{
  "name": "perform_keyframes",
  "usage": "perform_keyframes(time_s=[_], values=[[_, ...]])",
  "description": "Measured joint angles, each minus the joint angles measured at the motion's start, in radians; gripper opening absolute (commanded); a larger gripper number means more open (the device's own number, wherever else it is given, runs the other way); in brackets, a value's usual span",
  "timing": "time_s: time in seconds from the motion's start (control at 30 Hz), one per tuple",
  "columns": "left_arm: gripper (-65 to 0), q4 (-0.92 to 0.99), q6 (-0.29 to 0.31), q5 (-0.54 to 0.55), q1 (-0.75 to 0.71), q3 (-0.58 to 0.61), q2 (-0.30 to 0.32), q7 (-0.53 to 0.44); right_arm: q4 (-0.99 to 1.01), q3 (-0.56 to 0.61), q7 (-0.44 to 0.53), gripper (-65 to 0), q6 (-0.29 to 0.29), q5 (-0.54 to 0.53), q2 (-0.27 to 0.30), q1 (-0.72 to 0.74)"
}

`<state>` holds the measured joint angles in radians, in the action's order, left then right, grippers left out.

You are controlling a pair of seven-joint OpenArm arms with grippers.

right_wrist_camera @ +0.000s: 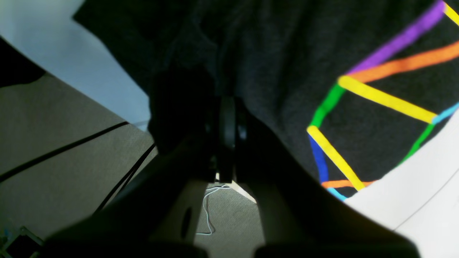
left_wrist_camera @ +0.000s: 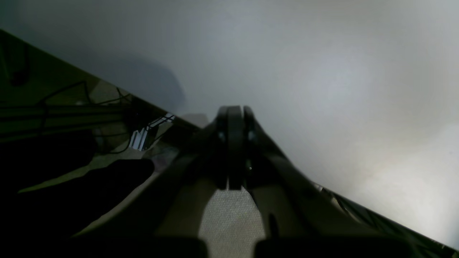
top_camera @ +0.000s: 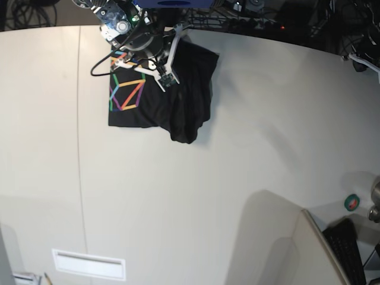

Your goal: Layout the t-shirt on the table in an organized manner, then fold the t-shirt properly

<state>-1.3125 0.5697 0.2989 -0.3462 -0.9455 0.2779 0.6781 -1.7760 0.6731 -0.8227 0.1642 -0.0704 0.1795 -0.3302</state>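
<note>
Starting with the left wrist view: the left gripper [left_wrist_camera: 235, 118] has its fingers pressed flat together with nothing between them. It hangs over bare off-white table [left_wrist_camera: 322, 71], just past the table's edge. Below that edge there's carpet and some dark cables [left_wrist_camera: 71, 107]. No shirt anywhere in this view.

Right wrist view: the right gripper [right_wrist_camera: 227, 118] also has its fingers pinched together, and they sit right at the dark cloth of the t-shirt [right_wrist_camera: 272, 64]. The fabric bunches up around the tips, so it looks like a pinch on the cloth — but it's all so dark there I can't say for sure that any is caught between them. The rainbow line print [right_wrist_camera: 376, 96] shows off to the right, face up, with the shirt's edge lying on the pale table [right_wrist_camera: 423, 172]. A strip of the table shows at upper left too, and below it there's carpet with black cables [right_wrist_camera: 64, 147] and a thin white cord [right_wrist_camera: 208, 211].

Base view: the t-shirt [top_camera: 190, 89] lies crumpled near the far edge of the table [top_camera: 208, 196] — left part fairly flat with the print [top_camera: 126, 92] up, right part bunched into a dark lump. The right arm [top_camera: 142, 44] reaches down over it from the far side, and its gripper is visible here, at the dark cloth. A raised beige panel [top_camera: 297, 249] sits at the near right, with a small green and red round thing [top_camera: 352, 202] beside it.
</note>
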Motion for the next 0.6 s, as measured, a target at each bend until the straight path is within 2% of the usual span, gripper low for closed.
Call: perform_keyframes(time_s=[0.1, 0.23, 0.37, 0.43, 0.5, 0.6], values=[[-65.0, 0.000, 0.000, 0.000, 0.003, 0.000, 0.000, 0.000, 0.003, 0.000, -0.006, -65.0, 0.000, 0.003, -0.008, 0.008], [-65.0, 0.000, 0.000, 0.000, 0.011, 0.002, 0.000, 0.000, 0.095, 0.030, 0.006, -65.0, 0.000, 0.005, -0.079, 0.085], [-65.0, 0.000, 0.000, 0.000, 0.011, 0.003, 0.002, 0.000, 0.213, 0.166, -0.005, -65.0, 0.002, 0.012, -0.116, 0.181], [-65.0, 0.000, 0.000, 0.000, 0.011, 0.003, -0.001, 0.000, 0.219, 0.245, -0.014, -65.0, -0.002, -0.021, -0.140, 0.220], [-65.0, -0.003, 0.000, 0.000, 0.009, 0.004, 0.000, 0.000, 0.218, 0.344, 0.005, -65.0, -0.003, 0.008, -0.164, 0.279], [-65.0, -0.003, 0.000, 0.000, 0.008, 0.003, 0.000, 0.001, 0.174, 0.444, 0.015, -65.0, -0.004, -0.003, -0.166, 0.338]])
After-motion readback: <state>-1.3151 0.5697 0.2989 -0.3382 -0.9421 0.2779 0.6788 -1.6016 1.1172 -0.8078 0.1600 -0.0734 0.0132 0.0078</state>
